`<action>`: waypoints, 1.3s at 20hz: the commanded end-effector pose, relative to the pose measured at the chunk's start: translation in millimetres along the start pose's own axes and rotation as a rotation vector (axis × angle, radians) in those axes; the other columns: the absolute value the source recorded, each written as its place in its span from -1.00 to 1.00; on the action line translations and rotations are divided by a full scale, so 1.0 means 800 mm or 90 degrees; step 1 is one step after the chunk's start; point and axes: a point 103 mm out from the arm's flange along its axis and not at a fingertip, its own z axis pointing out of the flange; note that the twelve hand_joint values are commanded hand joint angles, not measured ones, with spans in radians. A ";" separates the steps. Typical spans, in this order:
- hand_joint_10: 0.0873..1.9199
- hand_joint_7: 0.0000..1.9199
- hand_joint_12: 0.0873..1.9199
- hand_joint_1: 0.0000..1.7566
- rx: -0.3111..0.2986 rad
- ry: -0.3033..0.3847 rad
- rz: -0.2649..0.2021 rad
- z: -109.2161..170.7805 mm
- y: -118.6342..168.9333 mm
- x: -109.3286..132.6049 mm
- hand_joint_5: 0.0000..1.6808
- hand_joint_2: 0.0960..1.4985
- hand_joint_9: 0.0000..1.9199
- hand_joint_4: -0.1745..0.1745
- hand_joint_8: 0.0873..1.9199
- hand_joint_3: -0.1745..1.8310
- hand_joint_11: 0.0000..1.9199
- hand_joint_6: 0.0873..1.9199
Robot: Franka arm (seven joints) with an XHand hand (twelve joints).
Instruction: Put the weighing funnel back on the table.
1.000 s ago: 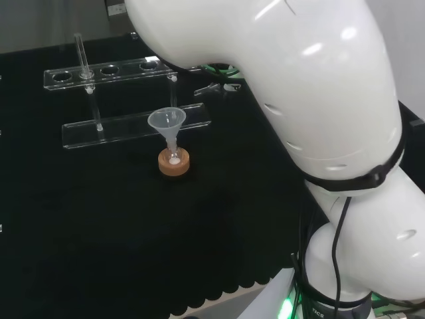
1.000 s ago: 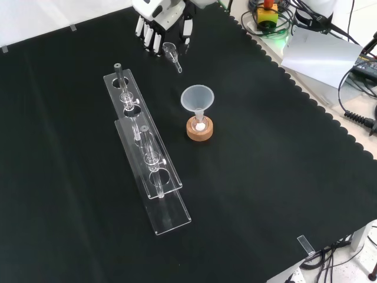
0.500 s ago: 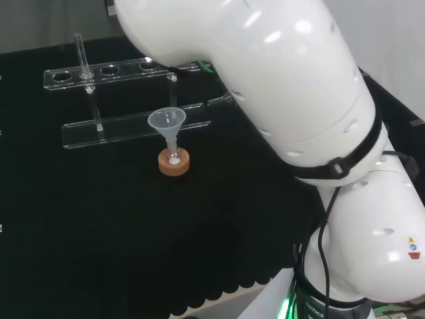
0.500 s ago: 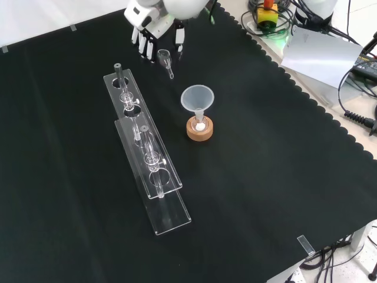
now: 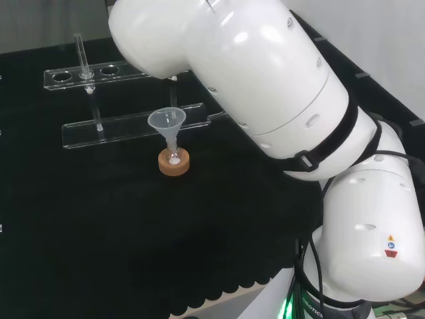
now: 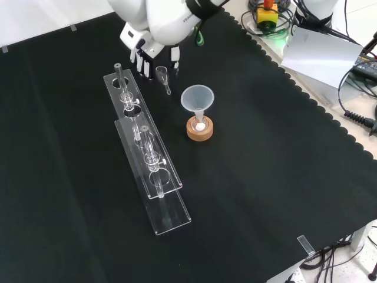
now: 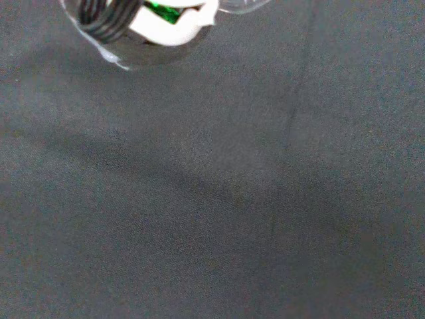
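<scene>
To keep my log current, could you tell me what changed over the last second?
In the front view the hand, still pinching the weighing funnel, has moved down the picture and left, toward the test tube rack. The funnel on its cork ring and the rack have stayed put.

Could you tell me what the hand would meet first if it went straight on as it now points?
Most likely the black cloth beside the rack end: the hand points down there. The weighing funnel it holds would touch first, though height is unclear.
</scene>
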 end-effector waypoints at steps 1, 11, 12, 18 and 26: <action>-0.69 -0.25 0.17 0.22 0.012 0.013 -0.006 0.018 0.021 0.002 0.32 -0.01 0.06 1.00 -0.41 -0.29 -0.27 -0.11; -0.69 -0.25 0.17 0.22 0.021 0.017 -0.004 0.031 0.031 0.001 0.32 -0.01 0.06 1.00 -0.41 -0.29 -0.27 -0.11; -0.69 -0.25 0.17 0.22 0.021 0.017 -0.004 0.031 0.031 0.001 0.32 -0.01 0.06 1.00 -0.41 -0.29 -0.27 -0.11; -0.69 -0.25 0.17 0.22 0.024 0.023 0.004 0.047 0.036 -0.004 0.32 -0.01 0.06 1.00 -0.41 -0.29 -0.27 -0.11; -0.69 -0.25 0.17 0.22 0.026 0.032 0.021 0.058 0.035 -0.023 0.32 -0.01 0.06 1.00 -0.41 -0.29 -0.27 -0.11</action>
